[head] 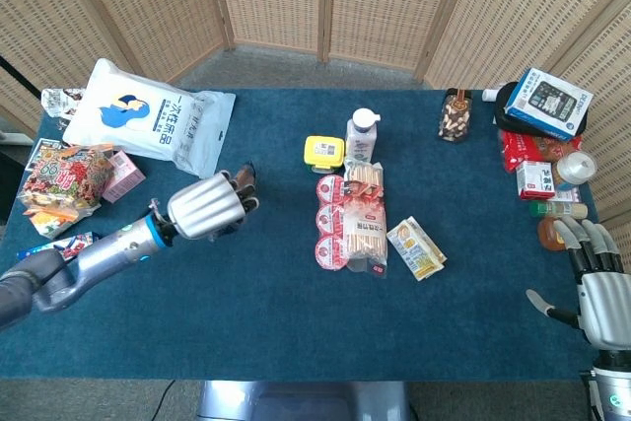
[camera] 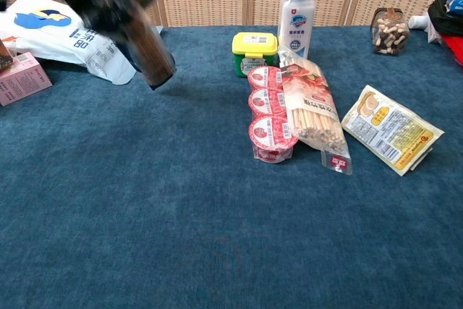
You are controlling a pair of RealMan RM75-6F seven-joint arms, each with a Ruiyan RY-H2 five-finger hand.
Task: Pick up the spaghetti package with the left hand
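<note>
The spaghetti package hangs clear of the blue table in the upper left of the chest view, tilted and motion-blurred, its lower end pointing down toward the cloth. The left hand grips it, fingers wrapped round the pack; in the head view only a dark tip of the package shows above the knuckles, left of centre. Behind it, at the upper left, lies the white bag. At centre sit the yellow tub, the white pump bottle, the stack of red cups and the chopstick packet. The right hand rests at the lower right edge of the head view, fingers spread and holding nothing.
</note>
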